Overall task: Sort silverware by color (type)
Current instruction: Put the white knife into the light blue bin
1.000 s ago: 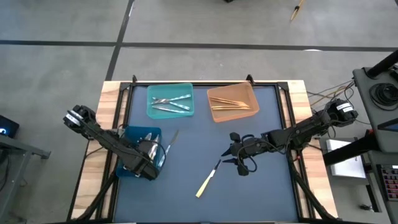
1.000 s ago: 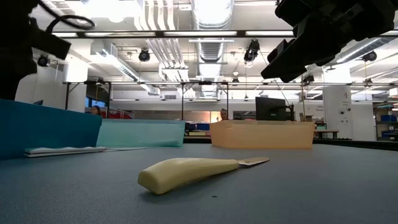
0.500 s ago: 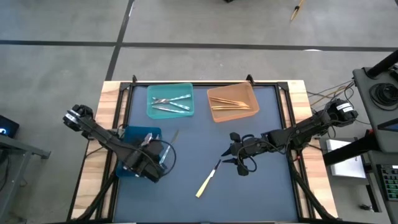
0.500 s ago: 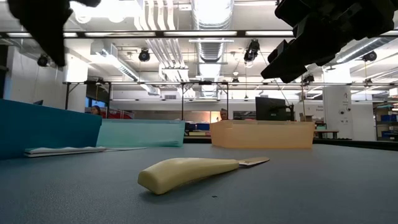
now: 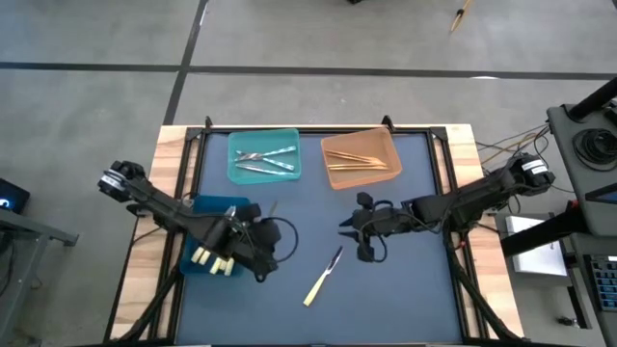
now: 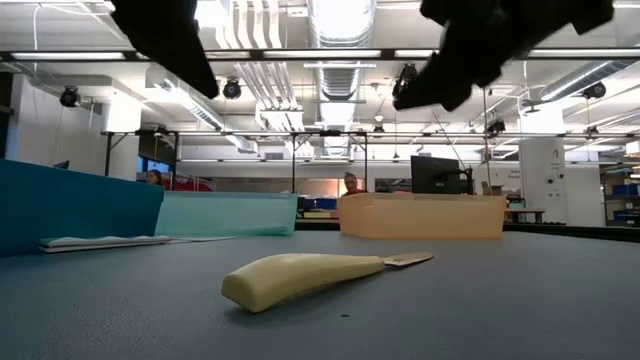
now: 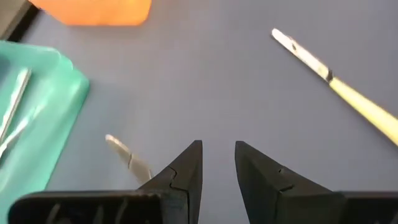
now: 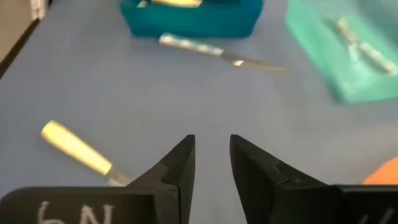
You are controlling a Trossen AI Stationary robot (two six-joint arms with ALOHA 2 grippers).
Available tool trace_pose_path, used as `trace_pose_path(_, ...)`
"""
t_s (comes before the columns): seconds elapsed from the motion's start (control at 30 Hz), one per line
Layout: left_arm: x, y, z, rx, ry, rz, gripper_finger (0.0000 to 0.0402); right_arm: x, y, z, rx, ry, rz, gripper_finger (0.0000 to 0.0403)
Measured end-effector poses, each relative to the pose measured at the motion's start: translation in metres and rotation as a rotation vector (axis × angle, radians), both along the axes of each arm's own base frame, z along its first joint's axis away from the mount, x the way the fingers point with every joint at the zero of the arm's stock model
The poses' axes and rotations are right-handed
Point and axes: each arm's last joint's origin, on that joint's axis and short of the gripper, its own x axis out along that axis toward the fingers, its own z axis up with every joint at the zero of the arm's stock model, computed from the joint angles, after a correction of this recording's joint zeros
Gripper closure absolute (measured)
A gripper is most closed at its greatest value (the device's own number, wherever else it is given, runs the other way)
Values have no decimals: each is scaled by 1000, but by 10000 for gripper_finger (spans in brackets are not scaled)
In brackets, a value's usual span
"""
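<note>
A pale yellow knife (image 5: 324,276) is lying on the surface at lower centre of the high view, while both the left gripper (image 5: 273,253) and right gripper (image 5: 349,227) are hovering with jaws slightly spread, holding nothing.

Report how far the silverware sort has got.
Mostly done: grey pieces lie in the teal bin, orange-tan ones in the orange bin, yellow ones in the blue bin. In hand: nothing; the left pincer and right pincer are both empty. Left: the yellow-handled knife and a grey knife on the mat.
</note>
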Motion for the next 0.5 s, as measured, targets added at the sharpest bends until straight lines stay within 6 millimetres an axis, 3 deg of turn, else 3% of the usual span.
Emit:
trace_pose_path(0.2,-11,12,-4,10,-80,-23,325,13,-17,24,-50,-53,-52,340)
trace_pose_path(0.33,-35,25,0,-12,-153,-29,325,23,-30,35,-65,-90,-90,358)
trace_pose_path(0.5,-66,44,4,-18,-276,11,325,46,-40,35,-119,-68,-100,374)
